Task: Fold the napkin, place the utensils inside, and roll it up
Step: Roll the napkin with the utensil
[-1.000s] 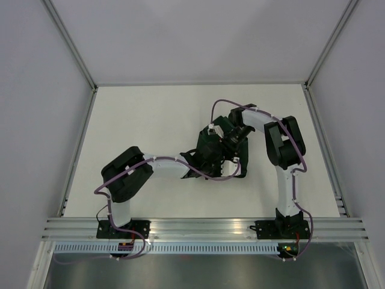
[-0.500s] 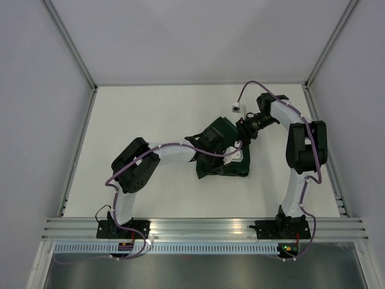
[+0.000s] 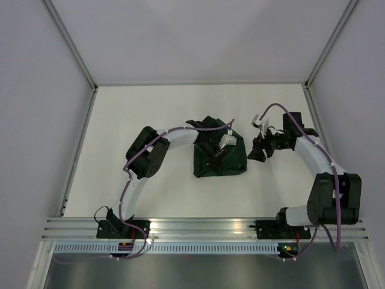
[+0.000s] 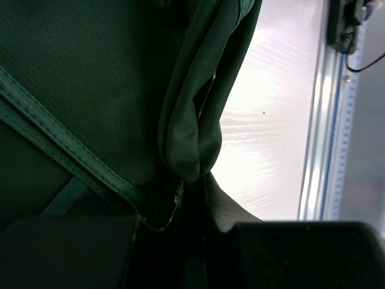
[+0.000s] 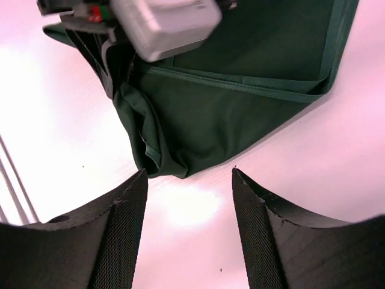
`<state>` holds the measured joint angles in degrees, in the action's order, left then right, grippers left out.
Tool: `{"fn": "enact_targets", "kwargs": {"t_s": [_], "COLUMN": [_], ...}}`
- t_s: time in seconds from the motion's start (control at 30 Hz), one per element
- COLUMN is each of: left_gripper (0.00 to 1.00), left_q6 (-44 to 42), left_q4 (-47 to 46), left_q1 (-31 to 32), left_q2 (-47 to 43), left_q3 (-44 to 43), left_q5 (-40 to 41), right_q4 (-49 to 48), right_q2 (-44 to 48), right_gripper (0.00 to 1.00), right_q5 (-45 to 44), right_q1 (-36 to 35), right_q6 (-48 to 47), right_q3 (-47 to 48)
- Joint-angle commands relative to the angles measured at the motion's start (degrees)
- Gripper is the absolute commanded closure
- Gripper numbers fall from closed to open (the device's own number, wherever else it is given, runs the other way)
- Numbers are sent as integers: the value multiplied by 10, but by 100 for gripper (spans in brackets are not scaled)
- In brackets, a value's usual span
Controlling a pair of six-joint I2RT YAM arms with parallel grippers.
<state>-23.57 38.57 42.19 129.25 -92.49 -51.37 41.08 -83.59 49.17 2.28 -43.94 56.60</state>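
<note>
The dark green napkin [image 3: 233, 164] lies bunched in a rough square at the table's middle. My left gripper [image 3: 212, 158] sits on it and is shut on a thick fold of the cloth; in the left wrist view the napkin [image 4: 90, 90] fills the left part of the frame and the fold [image 4: 192, 138] runs into the left gripper [image 4: 192, 188]. My right gripper [image 3: 255, 150] is open and empty, just right of the napkin and apart from it. In the right wrist view the right gripper [image 5: 189, 198] hangs over bare table below the napkin's edge [image 5: 240, 120]. No utensils are in view.
The white table [image 3: 150, 114] has raised side rails and grey walls around it. An aluminium rail [image 3: 204, 226] runs along the near edge and also shows in the left wrist view [image 4: 319, 120]. The left wrist's white camera housing [image 5: 162, 24] sits over the napkin.
My right gripper has let go, pulled back rightward off the napkin and stands open. My left gripper has stayed in place on the cloth, still pinching it, and the napkin lies flatter.
</note>
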Motion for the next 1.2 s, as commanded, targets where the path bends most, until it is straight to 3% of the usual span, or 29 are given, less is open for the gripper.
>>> {"fn": "enact_targets", "kwargs": {"t_s": [0.0, 0.27, 0.67, 0.97, 1.17], "left_gripper": [98, 98, 98, 98, 98], "left_q6": [12, 26, 29, 27, 19], "left_q4": [85, 101, 103, 105, 107], "left_q1": [3, -15, -17, -17, -17], "left_q2": [45, 80, 97, 100, 97], "left_q3": [-24, -56, -62, -63, -62], "left_q5": [-31, -77, -83, -82, -86], "right_q4": [-108, -202, -276, -335, -334], "right_q2": [79, 210, 140, 77, 41], "right_gripper": [36, 32, 30, 30, 35], "right_q5": [-17, -132, -251, -311, -322], "right_q1": [-18, -186, -375, -420, -425], "right_q6": [-47, -61, -67, -63, -66], "right_q3": [-61, -182, -228, -231, -221]}}
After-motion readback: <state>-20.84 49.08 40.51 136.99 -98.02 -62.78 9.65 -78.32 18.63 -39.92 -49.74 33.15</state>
